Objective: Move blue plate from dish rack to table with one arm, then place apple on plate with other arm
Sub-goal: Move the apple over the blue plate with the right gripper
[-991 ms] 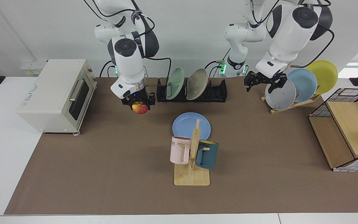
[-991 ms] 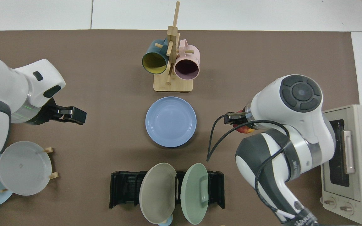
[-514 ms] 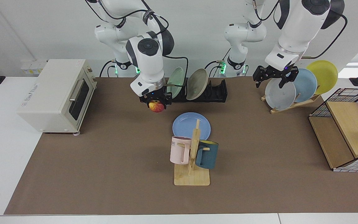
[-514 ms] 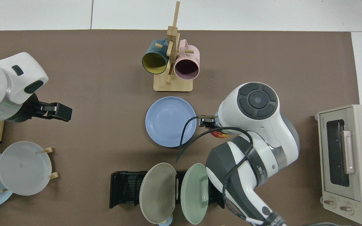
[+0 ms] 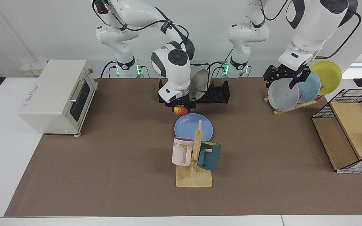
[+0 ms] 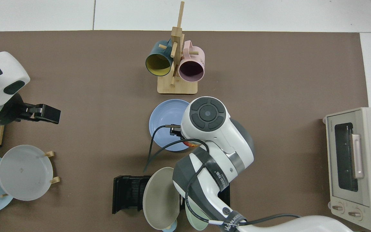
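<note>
Now the right gripper (image 5: 181,107), clamped on the apple (image 5: 181,110), hovers over the blue plate (image 5: 193,127)'s far rim while the left gripper (image 5: 283,77) waits open-fingered; letting go here could roll it off.

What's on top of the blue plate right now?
Nothing rests on the blue plate yet. The right gripper holds the apple above its far rim. From above, the arm hides part of the plate.
</note>
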You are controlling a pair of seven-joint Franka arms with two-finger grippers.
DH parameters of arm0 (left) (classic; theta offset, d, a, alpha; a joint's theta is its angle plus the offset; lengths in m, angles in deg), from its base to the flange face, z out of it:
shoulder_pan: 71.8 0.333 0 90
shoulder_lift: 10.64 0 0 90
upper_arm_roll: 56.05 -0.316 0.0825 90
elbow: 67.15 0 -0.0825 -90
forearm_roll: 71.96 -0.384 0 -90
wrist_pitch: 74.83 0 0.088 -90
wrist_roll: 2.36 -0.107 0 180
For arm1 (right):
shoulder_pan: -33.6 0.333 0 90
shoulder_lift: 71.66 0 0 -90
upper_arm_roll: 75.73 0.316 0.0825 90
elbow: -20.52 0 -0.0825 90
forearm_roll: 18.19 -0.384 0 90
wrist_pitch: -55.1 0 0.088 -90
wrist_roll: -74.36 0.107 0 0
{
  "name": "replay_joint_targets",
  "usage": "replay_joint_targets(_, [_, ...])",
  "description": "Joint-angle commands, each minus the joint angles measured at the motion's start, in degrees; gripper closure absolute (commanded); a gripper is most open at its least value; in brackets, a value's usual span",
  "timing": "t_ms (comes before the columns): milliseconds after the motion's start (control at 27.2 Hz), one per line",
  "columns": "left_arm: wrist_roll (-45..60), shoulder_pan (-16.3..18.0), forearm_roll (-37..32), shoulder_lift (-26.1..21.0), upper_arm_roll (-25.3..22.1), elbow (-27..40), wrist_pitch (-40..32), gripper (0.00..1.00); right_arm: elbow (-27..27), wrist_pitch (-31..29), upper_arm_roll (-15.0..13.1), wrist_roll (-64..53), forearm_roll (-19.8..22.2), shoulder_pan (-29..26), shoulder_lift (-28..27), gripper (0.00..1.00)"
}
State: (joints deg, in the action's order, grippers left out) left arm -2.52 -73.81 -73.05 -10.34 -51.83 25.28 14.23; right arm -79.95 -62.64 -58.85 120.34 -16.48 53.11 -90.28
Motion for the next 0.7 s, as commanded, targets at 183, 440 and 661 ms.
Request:
replay_joint_targets(183, [-0.98, 0.60, 1.00, 0.49, 0.61, -0.58, -0.56, 0.00, 7.21, -1.52, 0.17, 5.35, 3.38, 3.16, -8.62, 1.00])
replay_joint_targets(440, [-1.16, 0.60, 1.44, 0.49, 0.43, -0.58, -0.38, 0.00, 7.04, -3.46, 0.26, 6.06, 5.58, 3.96, -11.09, 1.00])
replay_joint_targets(661, [-0.72, 0.69, 1.44, 0.84, 0.26, -0.58, -0.47, 0.00, 6.51, -7.67, 0.17, 6.06, 5.93, 3.79, -12.23, 1.00])
